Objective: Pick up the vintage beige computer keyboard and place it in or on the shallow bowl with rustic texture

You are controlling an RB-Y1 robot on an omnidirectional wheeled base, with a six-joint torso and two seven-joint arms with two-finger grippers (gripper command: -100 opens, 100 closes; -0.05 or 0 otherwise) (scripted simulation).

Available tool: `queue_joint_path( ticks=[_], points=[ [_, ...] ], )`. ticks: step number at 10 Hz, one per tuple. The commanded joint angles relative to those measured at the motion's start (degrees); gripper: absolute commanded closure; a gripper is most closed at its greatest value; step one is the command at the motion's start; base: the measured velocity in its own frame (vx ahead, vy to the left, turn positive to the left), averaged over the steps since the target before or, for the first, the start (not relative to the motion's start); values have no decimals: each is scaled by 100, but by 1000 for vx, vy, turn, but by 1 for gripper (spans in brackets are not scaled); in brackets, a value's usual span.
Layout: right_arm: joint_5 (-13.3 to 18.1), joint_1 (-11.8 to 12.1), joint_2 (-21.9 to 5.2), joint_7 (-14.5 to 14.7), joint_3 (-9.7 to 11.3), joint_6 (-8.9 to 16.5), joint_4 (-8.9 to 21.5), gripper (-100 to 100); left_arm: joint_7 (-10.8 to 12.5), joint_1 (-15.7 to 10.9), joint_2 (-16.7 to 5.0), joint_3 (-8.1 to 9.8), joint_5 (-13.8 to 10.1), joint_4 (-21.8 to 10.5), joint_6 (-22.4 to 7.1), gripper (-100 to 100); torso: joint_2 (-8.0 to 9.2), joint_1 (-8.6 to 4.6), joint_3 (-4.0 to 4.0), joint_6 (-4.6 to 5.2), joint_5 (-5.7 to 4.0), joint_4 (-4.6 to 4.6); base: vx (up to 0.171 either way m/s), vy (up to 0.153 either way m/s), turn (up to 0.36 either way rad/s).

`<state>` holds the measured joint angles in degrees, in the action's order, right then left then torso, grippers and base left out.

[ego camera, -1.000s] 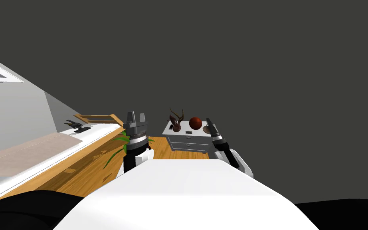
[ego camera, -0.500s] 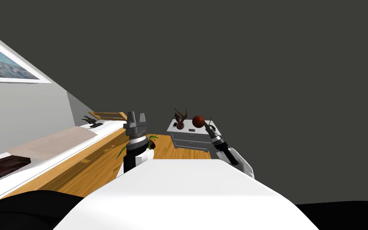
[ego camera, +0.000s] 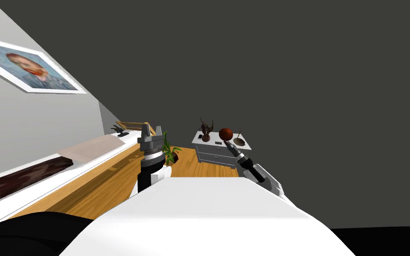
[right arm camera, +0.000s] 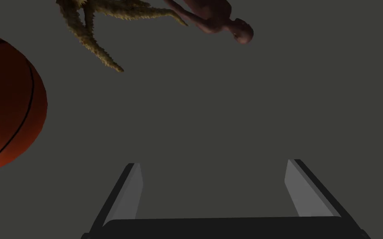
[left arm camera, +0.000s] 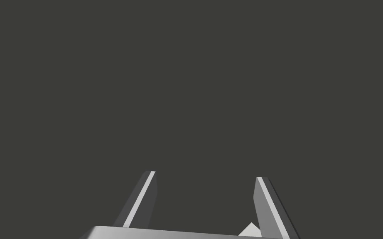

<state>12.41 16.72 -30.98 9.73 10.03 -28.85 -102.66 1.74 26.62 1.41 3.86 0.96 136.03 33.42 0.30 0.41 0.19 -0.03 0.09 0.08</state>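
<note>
Approach phase. Dresser (ego camera: 215, 156): white, ahead. On dresser top: orange-brown ball (ego camera: 226, 133), branching dark ornament (ego camera: 206, 128) toward left end, shallow bowl (ego camera: 239, 141) at right end. Keyboard: too small to tell among small dark items (ego camera: 218, 142) on dresser top. Left gripper (left arm camera: 205, 176): fingers spread, empty, well short of dresser. Right gripper (right arm camera: 213, 162): fingers spread, empty, aimed at dresser top near ball. Good practice: close in squarely on dresser, confirm keyboard before reaching, pass right fingers clear of ball.
</note>
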Motion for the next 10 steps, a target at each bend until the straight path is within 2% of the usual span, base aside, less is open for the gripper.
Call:
queue_joint_path(
  ticks=[1, 2, 3, 4, 5, 6, 7, 8, 9, 10],
  points=[
    [87, -36, -174, 17, 88, 17, 213, -100, 0, 0, 0, 0, 0, 0, 0, 0, 0, 0, 0, 0, 0, 0, -62, 110, 54],
    [223, -118, -403, 48, 234, -44, 420, -100, 0, 1, 0, 1, 0, 0, 0, 0, -3, -7, -2, 5, 0, -1, -48, 106, 122],
    [223, -118, -403, 48, 234, -44, 514, -100, 0, 1, 0, 0, 0, 0, 0, 0, -9, -9, -5, 2, -1, -2, -26, 76, 78],
    [360, -196, -626, 81, 394, -107, 720, -100, 0, 1, -1, 1, 0, 0, 0, 0, -16, -20, -9, 4, -3, -3, -10, 78, 159],
    [360, -196, -626, 81, 394, -107, 820, -100, 0, 1, -1, 1, 0, 0, 0, 0, -23, -20, -13, 1, -4, -5, -9, 57, 73],
    [498, -271, -844, 118, 567, -171, 1023, -100, 0, 2, -1, 1, 0, 0, 0, 0, -24, -28, -13, 5, -5, -5, -6, 95, 170],
    [498, -271, -844, 118, 567, -171, 1130, -100, 0, 1, -1, 1, 0, 0, 0, 0, -26, -17, -15, 1, -4, -5, -5, 81, 79],
    [636, -343, -1053, 157, 750, -236, 1346, -100, 0, 2, -1, 1, 0, 1, 0, 0, -25, -21, -14, 5, -3, -5, 0, 77, 150],
    [636, -343, -1053, 157, 750, -236, 1442, -100, 0, 1, -1, 1, 0, 0, 0, 0, -26, -21, -15, 3, -4, -6, -1, 65, 89],
    [773, -414, -1257, 198, 940, -301, 1600, -100, 0, 2, -1, 1, 0, 1, 0, 0, -26, -26, -15, 5, -4, -6, 17, 75, 187]
  ],
)
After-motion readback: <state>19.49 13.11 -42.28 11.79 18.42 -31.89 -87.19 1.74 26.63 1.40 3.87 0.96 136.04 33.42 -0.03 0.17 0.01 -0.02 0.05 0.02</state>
